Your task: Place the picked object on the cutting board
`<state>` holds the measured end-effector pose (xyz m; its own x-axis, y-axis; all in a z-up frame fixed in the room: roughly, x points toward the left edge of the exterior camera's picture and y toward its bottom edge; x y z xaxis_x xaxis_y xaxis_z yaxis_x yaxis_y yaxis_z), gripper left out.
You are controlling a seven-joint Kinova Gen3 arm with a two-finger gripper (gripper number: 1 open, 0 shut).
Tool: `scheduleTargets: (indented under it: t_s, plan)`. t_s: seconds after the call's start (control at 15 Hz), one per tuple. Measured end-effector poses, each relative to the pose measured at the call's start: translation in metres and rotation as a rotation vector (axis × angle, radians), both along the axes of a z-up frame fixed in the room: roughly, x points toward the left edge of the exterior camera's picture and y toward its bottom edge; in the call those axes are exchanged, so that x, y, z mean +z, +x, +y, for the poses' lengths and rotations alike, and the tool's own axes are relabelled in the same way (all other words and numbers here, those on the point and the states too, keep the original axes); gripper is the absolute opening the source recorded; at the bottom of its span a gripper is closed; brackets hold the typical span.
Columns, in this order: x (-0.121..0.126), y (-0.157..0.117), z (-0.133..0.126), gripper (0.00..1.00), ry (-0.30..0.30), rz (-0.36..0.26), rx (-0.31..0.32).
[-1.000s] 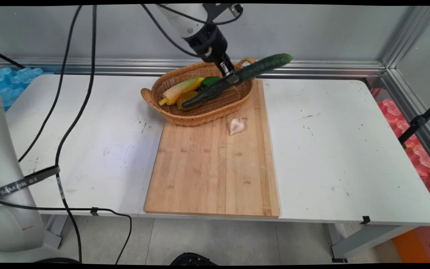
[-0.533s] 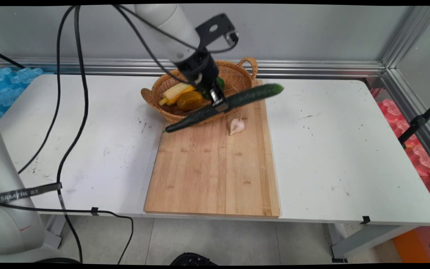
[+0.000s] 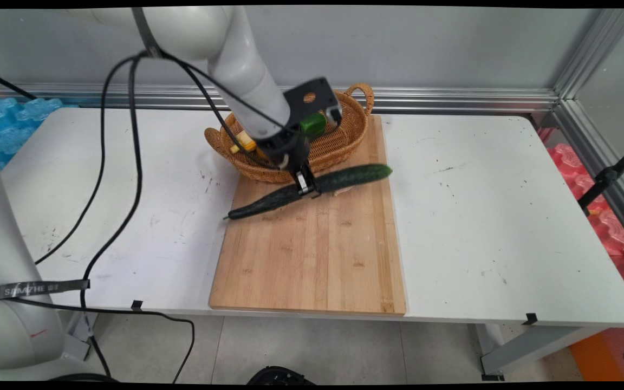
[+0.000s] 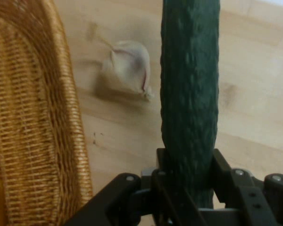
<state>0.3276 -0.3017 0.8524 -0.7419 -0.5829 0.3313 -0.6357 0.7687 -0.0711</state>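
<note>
The gripper [image 3: 305,188] holds 1 cucumber [image 3: 312,188] tight, near its middle, with both fingers [image 4: 166,165] pressed on its sides. The cucumber is long, dark green and bumpy. It hangs low across the far part of the cutting board [image 3: 312,254], its thin end poking past the board's left edge. 1 garlic bulb [image 4: 129,68] lies on the board just beside the cucumber. 1 woven basket [image 3: 339,146] sits at the board's far left corner, with yellow and green things inside it.
</note>
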Motion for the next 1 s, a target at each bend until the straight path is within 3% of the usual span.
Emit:
scheduleTargets:
  t_s: [0.6,0.67,1.0]
  plan:
    - [-0.053,-0.007,-0.006,0.00,0.029,-0.051,-0.028]
    - [-0.056,-0.008,-0.006,1.00,0.031,-0.050,-0.033]
    - [-0.050,-0.011,-0.002,1.00,0.026,-0.018,-0.070]
